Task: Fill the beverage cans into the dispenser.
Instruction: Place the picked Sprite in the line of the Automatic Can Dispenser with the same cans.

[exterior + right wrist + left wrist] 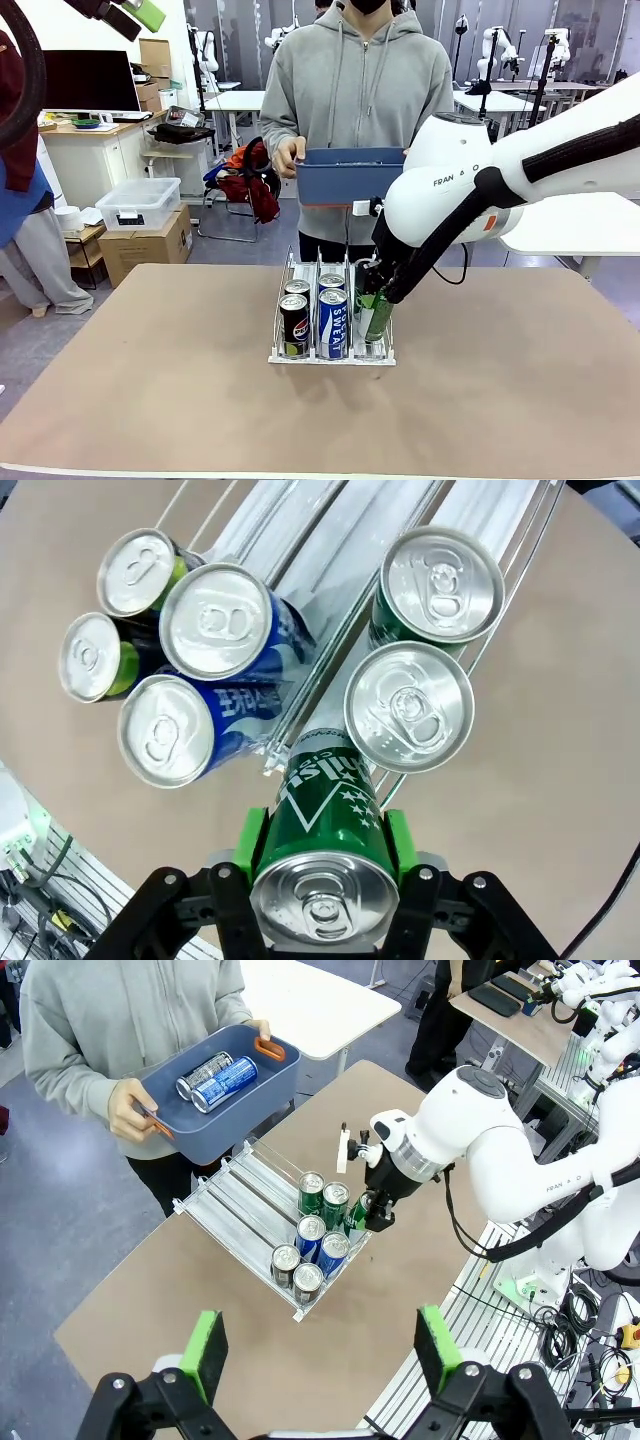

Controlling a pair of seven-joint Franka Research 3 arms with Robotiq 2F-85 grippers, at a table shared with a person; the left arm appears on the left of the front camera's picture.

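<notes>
A green can [322, 805] — "hils" and stars readable on it — is clamped in the right gripper's [325, 845] jaws at the dispenser's [331, 359] front lip; the left gripper's [320, 1350] jaws are spread wide, empty.

dispenser [236, 1196] front: cans [311, 1228] packed | rear half: free | beyond rear: blue bin [262, 1092] held

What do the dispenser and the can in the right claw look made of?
Dispenser: likely clear and white glossy plastic, with thin shiny wire dividers, probably metal. Green can in the right claw: probably aluminium, with a brushed silver top, a pull tab and a glossy printed wall.
</notes>
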